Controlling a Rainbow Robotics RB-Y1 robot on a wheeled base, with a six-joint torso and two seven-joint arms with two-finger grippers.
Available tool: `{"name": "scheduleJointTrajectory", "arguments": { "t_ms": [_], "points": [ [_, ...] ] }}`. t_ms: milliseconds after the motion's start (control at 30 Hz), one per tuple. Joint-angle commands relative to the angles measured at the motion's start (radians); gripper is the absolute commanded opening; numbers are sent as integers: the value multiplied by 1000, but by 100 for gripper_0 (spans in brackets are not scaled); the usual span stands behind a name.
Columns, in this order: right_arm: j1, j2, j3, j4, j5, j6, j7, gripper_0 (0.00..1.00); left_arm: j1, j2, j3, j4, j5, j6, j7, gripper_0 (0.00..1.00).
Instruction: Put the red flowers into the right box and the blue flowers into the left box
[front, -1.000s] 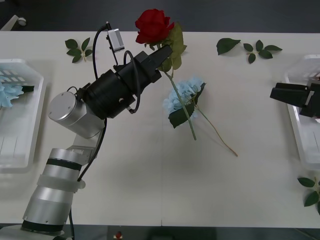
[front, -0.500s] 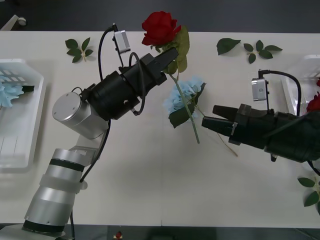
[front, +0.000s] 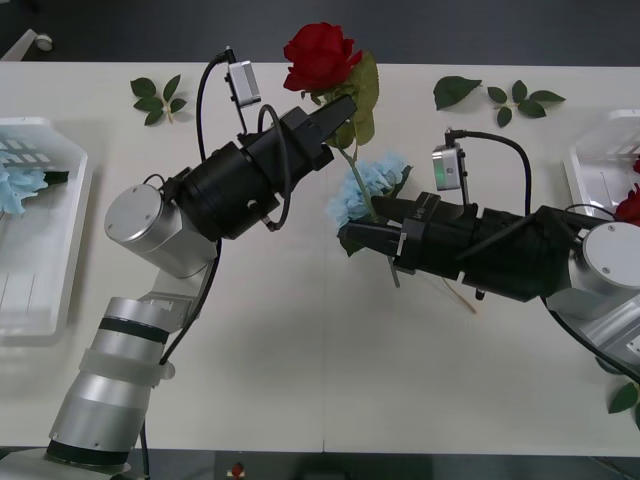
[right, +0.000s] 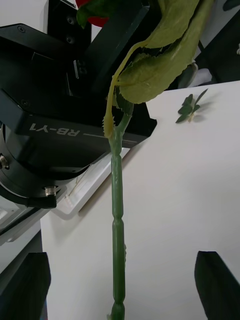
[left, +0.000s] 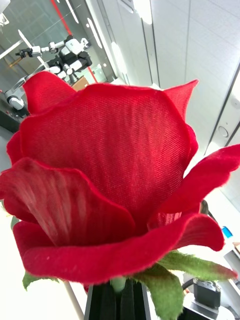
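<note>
Left tool pinching red rose stem, right tool spread around lower stem.

"RB-Y1", inverted, on left arm

Both arms have silver cylindrical links and black forearms with looping black cables; the left arm housing reads "RB-Y1" in white.

Front view overhead, wrist views close, sharing red rose
</note>
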Motion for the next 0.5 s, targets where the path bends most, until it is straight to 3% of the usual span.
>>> {"name": "scheduleJointTrajectory", "arguments": {
  "t_ms": [33, 500],
  "points": [
    [-26, -9, 9, -14, 1, 0, 11, 2, -36, -15, -4, -25, -1, -5, 6, 0],
    [-31, 2, 14, -13, 3, -3, 5, 0, -36, -13, -2, -25, 0, -6, 6, 0]
  ]
}}
